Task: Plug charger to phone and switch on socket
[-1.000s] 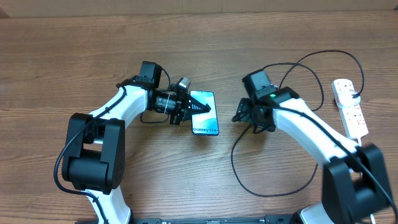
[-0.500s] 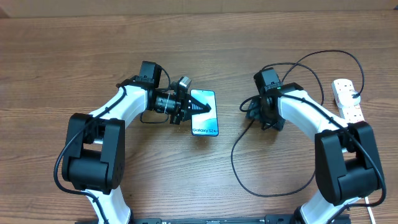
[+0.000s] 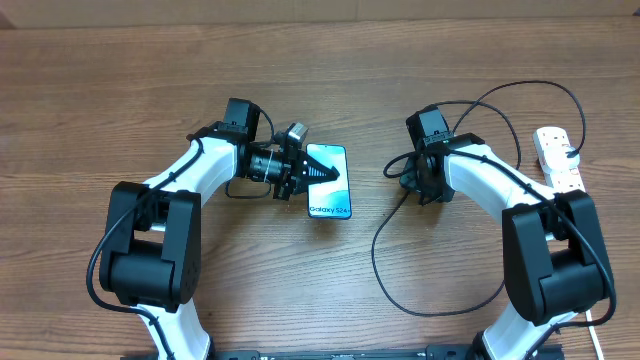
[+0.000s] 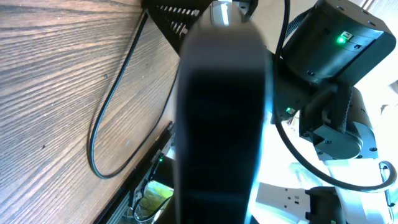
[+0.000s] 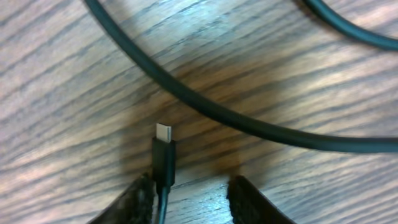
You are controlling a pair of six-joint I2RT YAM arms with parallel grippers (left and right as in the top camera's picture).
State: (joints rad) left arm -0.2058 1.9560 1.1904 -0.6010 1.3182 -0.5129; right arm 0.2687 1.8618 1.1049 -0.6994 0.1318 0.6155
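Left claw (image 3: 325, 174) was clamped on the phone (image 3: 332, 200) mid-counter (image 3: 400, 60), right claw (image 5: 189, 199) had its fingers apart either side of the charger (image 5: 164, 152) tip lying flat, socket (image 3: 562, 172) at the right edge.

Black charger (image 5: 163, 158), blue-white phone (image 3: 335, 196), white red-switched socket (image 3: 560, 160).

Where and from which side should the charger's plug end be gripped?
Grip the charger's black connector body just behind its metal tip, coming down from the cable side, one finger on each long flank. It lies flat on the table, tip pointing away from the right tool.
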